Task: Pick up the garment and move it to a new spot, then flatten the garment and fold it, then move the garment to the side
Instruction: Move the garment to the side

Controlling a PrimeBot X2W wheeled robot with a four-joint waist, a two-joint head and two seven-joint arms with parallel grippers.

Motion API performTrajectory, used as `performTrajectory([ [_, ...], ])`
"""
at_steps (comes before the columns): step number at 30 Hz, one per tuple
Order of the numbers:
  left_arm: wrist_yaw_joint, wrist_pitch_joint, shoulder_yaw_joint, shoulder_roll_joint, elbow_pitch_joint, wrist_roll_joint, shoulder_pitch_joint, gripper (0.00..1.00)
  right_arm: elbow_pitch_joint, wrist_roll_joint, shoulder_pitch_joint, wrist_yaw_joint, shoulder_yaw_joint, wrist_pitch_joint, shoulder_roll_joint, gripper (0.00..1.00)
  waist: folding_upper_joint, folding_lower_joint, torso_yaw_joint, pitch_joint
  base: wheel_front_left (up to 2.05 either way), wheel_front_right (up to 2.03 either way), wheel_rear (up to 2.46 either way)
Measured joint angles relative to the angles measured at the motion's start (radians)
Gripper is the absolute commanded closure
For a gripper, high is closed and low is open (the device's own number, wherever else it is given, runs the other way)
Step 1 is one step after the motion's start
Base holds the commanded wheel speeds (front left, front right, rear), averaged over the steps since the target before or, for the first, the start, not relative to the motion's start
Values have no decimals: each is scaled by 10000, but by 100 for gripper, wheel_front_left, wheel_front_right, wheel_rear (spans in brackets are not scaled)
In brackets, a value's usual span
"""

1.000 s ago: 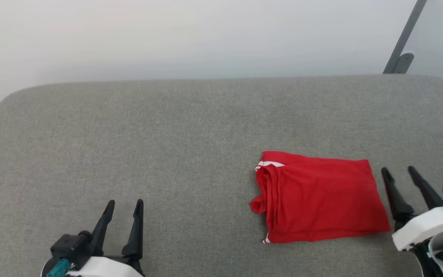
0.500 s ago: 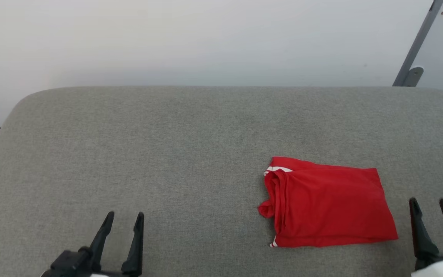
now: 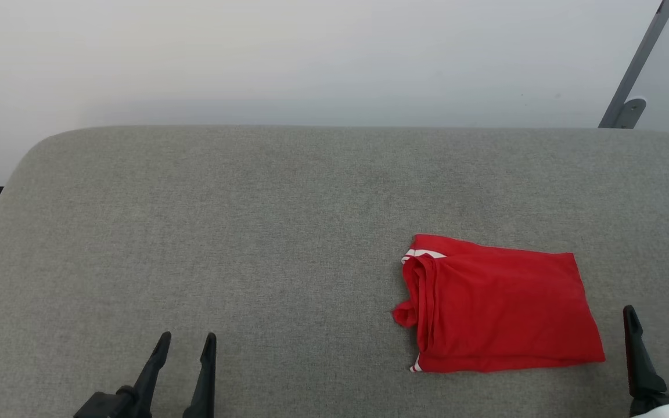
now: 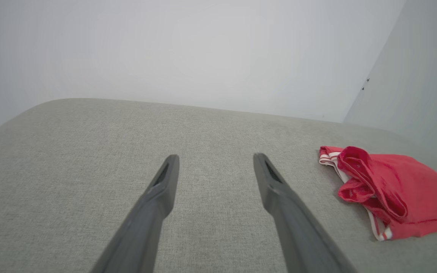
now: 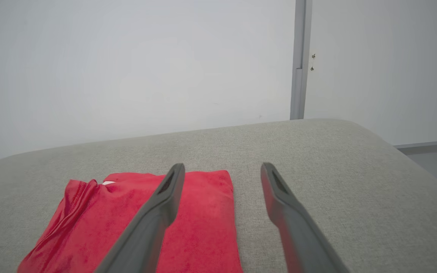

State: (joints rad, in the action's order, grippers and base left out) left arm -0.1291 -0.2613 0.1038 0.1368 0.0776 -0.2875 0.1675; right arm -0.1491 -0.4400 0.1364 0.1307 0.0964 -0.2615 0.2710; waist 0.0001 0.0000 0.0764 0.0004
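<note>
Where it lies folded into a flat rectangle, the one red jersey garment with red-and-white striped trim rests on the right half of the grey fabric-covered surface, with nothing touching it. The left wrist view faces its bunched, layered edge and the striped trim; the right wrist view gives the smooth opposite edge instead. Two end effectors flank it: the left end effector is well apart and the right end effector is just beside its right edge. Each has two dark fingers spread and holds nothing. One grey metal post stands against the white wall.
</note>
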Motion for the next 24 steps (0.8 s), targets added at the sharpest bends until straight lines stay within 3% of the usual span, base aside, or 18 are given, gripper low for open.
performTrajectory([
  [4,0,0,6,-4,-61,-52,-56,0,-29,13,-125,0,-253,2,186,0,0,0,-1,79,0,0,0],
  [7,0,0,23,-52,-19,-128,-83,0,-282,102,-722,2,-890,832,809,0,0,0,-118,275,0,0,0],
  [20,0,0,456,-336,165,-286,-1059,0,-1074,-1206,-3019,2,-1919,7814,2748,0,0,0,-15,1000,0,0,0],
  [24,0,0,790,-428,297,-345,-1577,0,-1386,-1636,-3837,2,-1933,8728,2941,0,0,0,192,1505,0,0,0],
])
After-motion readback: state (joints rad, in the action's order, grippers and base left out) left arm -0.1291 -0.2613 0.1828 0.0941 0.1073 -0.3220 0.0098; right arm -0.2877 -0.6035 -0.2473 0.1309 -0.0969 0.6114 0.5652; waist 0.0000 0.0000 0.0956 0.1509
